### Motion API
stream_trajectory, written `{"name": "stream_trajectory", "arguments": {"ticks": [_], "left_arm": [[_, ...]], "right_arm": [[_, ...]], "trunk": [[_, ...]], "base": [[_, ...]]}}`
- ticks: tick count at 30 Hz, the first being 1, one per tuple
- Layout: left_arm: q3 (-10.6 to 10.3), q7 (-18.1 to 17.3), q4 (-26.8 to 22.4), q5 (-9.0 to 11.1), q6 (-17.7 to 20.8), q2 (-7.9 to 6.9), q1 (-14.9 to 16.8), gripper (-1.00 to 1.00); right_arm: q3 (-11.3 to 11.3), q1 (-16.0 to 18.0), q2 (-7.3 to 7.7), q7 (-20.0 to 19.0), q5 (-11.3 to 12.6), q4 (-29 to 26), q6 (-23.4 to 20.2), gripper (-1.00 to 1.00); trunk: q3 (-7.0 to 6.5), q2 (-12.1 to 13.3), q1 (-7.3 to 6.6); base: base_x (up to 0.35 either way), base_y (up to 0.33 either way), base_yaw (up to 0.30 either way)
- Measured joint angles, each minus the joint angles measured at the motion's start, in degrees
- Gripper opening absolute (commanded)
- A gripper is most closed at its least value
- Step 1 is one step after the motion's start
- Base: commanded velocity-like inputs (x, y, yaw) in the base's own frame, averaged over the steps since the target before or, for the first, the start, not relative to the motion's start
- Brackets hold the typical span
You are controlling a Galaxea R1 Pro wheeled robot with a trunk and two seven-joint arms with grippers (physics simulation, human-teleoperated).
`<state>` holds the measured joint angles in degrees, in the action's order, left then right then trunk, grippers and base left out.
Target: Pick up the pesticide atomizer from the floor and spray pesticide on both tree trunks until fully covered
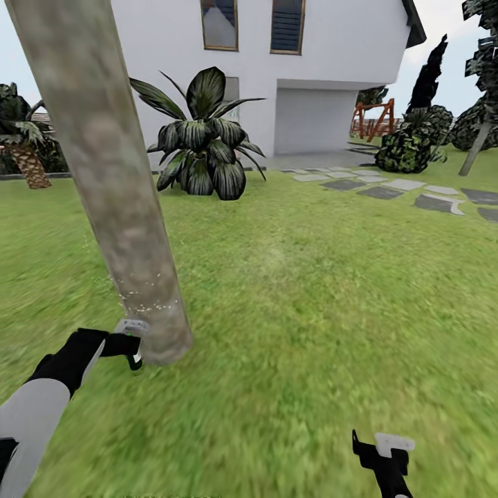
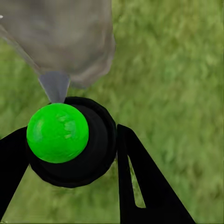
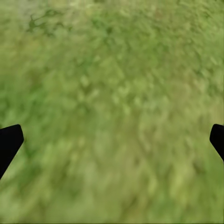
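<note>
Coverage is the risk: the left gripper [image 1: 131, 344], fingers clamped on the pesticide atomizer [image 2: 70, 142] at the tree trunk [image 1: 104, 173] base, may leave the upper bark unsprayed, while the right gripper [image 1: 384, 449] hangs with fingers wide over grass.

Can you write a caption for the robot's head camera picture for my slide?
The left gripper holds the spray bottle close to the base of the tree trunk on the grass.
</note>
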<state>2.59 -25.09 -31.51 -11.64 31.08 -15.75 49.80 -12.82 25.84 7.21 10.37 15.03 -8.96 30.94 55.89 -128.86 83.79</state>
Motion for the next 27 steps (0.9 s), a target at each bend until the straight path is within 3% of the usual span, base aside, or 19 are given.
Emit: {"name": "stream_trajectory", "arguments": {"ticks": [5,8,10,13,19,21,27], "left_arm": [[-0.1,-0.1,-6.0,-0.1,5.7,0.00,0.6,-1.00],[-0.3,-1.3,-8.1,0.2,7.0,1.65,0.7,-1.00],[-2.1,-4.4,-8.7,0.2,8.3,2.58,0.8,-1.00],[-3.5,-6.1,-9.4,-0.5,9.7,2.31,2.6,-1.00],[-3.7,-6.3,-13.1,-1.7,11.1,1.79,3.3,-1.00],[-3.6,-6.3,-13.5,-3.2,11.1,1.83,3.3,-1.00],[-3.5,-6.3,-13.6,-3.6,11.1,1.86,3.4,-1.00]], "right_arm": [[0.0,0.0,0.08,-0.1,0.0,0.0,0.0,1.00],[0.0,0.0,0.15,-0.1,0.0,0.0,0.0,1.00],[0.0,0.0,0.23,0.0,0.1,0.0,0.0,1.00],[0.0,0.0,0.26,0.0,0.1,0.0,0.0,1.00],[0.0,0.0,0.35,0.0,0.1,0.0,0.0,1.00],[0.0,0.0,0.35,0.0,0.1,0.0,0.0,1.00],[0.0,0.0,0.35,0.0,0.1,0.0,0.0,1.00]], "trunk": [[0.01,0.0,0.00],[0.01,0.0,0.00],[0.01,0.0,0.01],[0.01,0.0,0.00],[0.01,0.0,0.00],[0.01,0.0,0.00],[0.01,0.0,0.00]], "base": [[0.000,0.000,0.265],[0.000,0.000,0.065],[0.000,0.000,0.006],[0.000,0.000,0.001],[0.019,-0.010,0.000],[0.197,-0.132,0.000],[0.219,-0.175,0.000]]}}
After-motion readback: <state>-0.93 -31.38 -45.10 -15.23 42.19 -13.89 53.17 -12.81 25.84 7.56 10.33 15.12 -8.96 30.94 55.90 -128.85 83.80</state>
